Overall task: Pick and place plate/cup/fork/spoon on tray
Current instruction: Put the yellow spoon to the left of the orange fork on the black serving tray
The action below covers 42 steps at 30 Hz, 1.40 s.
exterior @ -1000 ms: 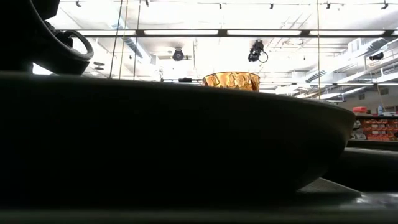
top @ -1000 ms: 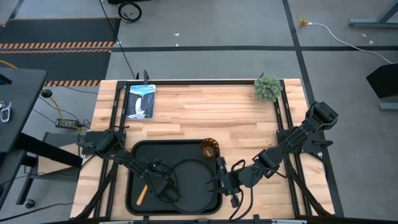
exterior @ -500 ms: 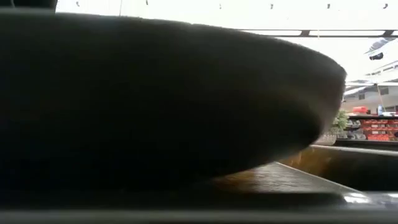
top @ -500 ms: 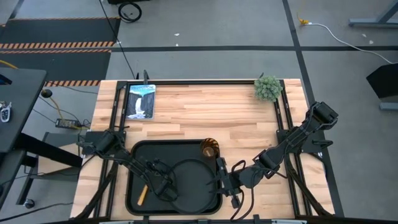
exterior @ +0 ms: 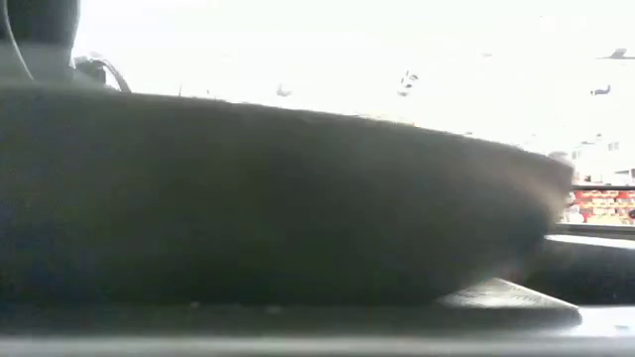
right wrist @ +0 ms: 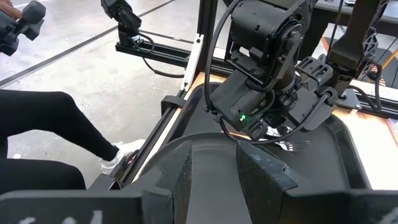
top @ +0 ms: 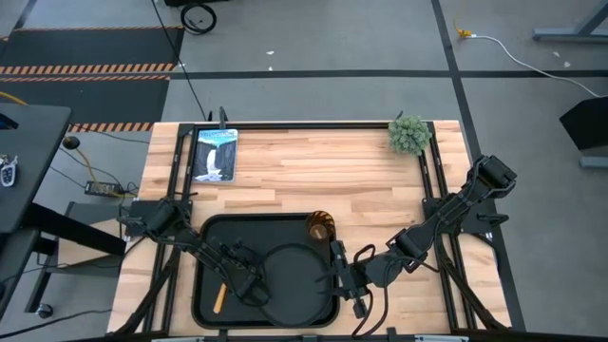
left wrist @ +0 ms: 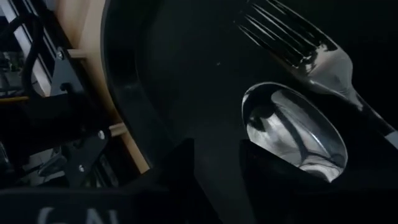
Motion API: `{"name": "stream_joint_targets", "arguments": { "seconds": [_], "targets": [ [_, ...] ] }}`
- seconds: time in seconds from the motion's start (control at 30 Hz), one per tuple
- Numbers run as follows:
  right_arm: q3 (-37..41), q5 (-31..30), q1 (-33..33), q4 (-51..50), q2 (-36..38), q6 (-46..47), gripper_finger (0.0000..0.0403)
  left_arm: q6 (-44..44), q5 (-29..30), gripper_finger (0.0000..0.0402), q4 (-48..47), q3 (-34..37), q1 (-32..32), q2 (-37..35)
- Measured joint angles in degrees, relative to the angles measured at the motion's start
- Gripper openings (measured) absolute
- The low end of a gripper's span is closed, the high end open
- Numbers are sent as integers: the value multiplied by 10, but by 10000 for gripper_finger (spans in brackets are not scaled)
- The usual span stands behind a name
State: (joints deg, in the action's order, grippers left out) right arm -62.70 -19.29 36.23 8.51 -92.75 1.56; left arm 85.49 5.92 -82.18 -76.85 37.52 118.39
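The black tray (top: 204, 233) lies at the table's near edge. The black plate (top: 294, 280) is on its right half and fills the low view (exterior: 298, 198). The amber cup (top: 321, 228) stands in the tray's far right corner. The spoon's bowl (left wrist: 292, 134) and the fork's tines (left wrist: 280, 31) lie side by side on the tray floor at the left; one orange handle (top: 218, 296) shows from above. My left gripper (left wrist: 217, 168) is open just above the tray beside the spoon's bowl. My right gripper (top: 334, 275) is open at the plate. My right gripper is at the plate's right-hand rim (right wrist: 208, 146), with the two fingers (right wrist: 261, 171) apart. The fingers come about level from the table's right side. The plate lies roughly flat over the tray; whether its underside touches the tray floor I cannot tell.
A framed picture (top: 215, 154) lies at the far left of the table and a small green plant (top: 409, 134) at the far right. A person's legs (right wrist: 50, 124) stand on the floor beyond the table's near edge. Bare wood lies between the tray and the far edge.
In the low view the plate rose and swelled to fill the picture, then came down again, and it now hides the cup that showed behind it a second ago. From above, the plate has stayed over the tray's right half at my right gripper.
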Motion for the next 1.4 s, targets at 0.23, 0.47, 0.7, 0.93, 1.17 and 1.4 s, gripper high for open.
{"name": "stream_joint_targets", "arguments": {
  "seconds": [0.23, 0.47, 0.7, 0.93, 1.17, 1.4],
  "targets": [
    [0, 0, 0, 0, 0, 0, 130, -18, 0, 117, 3, 0, 0, -4],
    [0, 0, 0, 0, 0, 0, 130, -22, 11, 96, 8, 0, 4, -65],
    [0, 0, 4, 0, 0, 3, 130, -65, 40, 69, 132, 0, 34, -111],
    [0, 0, 13, 9, 0, 2, 130, -63, 11, 27, 152, 0, 40, -80],
    [0, 0, 15, 10, 0, 3, 130, -73, 1, 5, 147, 0, 41, -61],
    [0, 0, 16, 13, 0, 2, 130, -73, -27, 7, 168, 40, 45, -61]
  ]
}}
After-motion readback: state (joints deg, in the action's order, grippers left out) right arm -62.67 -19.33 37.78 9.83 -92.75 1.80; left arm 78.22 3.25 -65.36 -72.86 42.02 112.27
